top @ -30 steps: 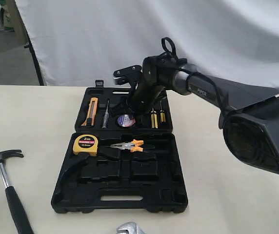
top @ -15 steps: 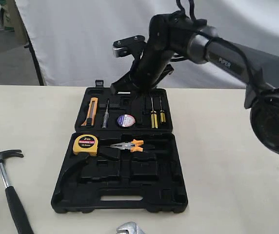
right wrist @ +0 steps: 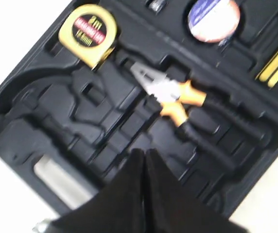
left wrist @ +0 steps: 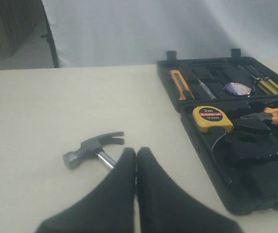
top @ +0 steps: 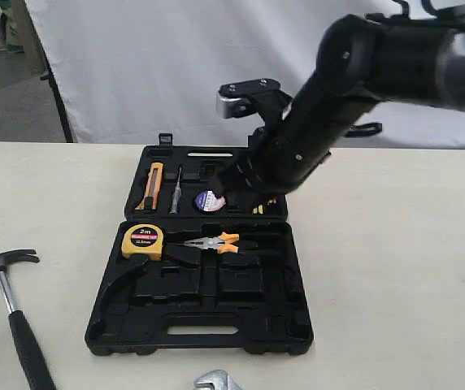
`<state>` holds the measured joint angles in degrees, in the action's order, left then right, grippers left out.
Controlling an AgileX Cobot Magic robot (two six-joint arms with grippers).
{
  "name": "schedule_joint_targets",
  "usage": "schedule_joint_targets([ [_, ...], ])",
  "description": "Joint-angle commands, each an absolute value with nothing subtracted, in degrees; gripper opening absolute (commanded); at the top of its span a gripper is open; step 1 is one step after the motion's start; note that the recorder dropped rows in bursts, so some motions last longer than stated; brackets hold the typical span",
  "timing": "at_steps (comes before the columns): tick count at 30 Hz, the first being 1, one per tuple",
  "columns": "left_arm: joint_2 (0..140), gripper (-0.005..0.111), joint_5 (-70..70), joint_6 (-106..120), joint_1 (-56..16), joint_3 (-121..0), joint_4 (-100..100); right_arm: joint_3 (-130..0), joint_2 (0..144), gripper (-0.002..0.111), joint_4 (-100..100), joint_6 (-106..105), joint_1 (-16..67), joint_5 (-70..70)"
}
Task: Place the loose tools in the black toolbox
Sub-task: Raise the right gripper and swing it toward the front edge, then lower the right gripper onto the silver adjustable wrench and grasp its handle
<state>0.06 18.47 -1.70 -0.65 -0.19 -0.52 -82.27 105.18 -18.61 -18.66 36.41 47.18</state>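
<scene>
Claw hammer flat on table left of open toolbox, wrench at near table edge, tape roll in lid tray, right arm slanting down over lid, right gripper fingers pressed together, left gripper likewise by hammer head.

Left claw closed, right claw closed — both empty

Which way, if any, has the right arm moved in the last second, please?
Yes. The right arm shifted rightward across the toolbox, now partly covering the screwdrivers.
</scene>
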Motion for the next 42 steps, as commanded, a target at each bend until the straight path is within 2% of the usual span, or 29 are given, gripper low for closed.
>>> schedule_joint_targets([
  [1, 0.0, 0.0, 18.32, -1.76, -1.05, 0.0, -0.37, -66.63, 95.4, 0.0, -28.02, -25.86, 36.13, 38.46],
  [4, 0.0, 0.0, 18.32, -1.76, -1.05, 0.0, -0.37, -52.21, 87.09, 0.0, -37.23, -34.81, 36.24, 35.91],
  [8, 0.0, 0.0, 18.32, -1.76, -1.05, 0.0, -0.37, -41.54, 83.67, 0.0, -46.3, -45.23, 36.24, 35.42],
  [14, 0.0, 0.0, 18.32, -1.76, -1.05, 0.0, -0.37, -40.41, 87.2, 0.0, -48.57, -47.94, 37.12, 35.0],
  [22, 0.0, 0.0, 18.32, -1.76, -1.05, 0.0, -0.37, -40.41, 91.36, 0.001, -47.45, -50.68, 47.85, 28.32],
  [24, 0.0, 0.0, 18.32, -1.76, -1.05, 0.0, -0.37, -40.41, 91.9, 0.006, -47.19, -50.17, 49.88, 24.05],
  [30, 0.0, 0.0, 18.32, -1.76, -1.05, 0.0, -0.37, -40.41, 92.26, 0.04, -45.96, -50.17, 51.69, 20.32],
  [32, 0.0, 0.0, 18.32, -1.76, -1.05, 0.0, -0.37, -40.41, 92.26, 0.048, -44.54, -50.39, 51.69, 21.29],
  [35, 0.0, 0.0, 18.32, -1.76, -1.05, 0.0, -0.37, -40.41, 92.26, 0.052, -41.92, -50.39, 51.69, 23.0],
  [42, 0.0, 0.0, 18.32, -1.76, -1.05, 0.0, -0.37, -40.41, 93.52, 0.052, -37.57, -49.35, 51.69, 22.9],
])
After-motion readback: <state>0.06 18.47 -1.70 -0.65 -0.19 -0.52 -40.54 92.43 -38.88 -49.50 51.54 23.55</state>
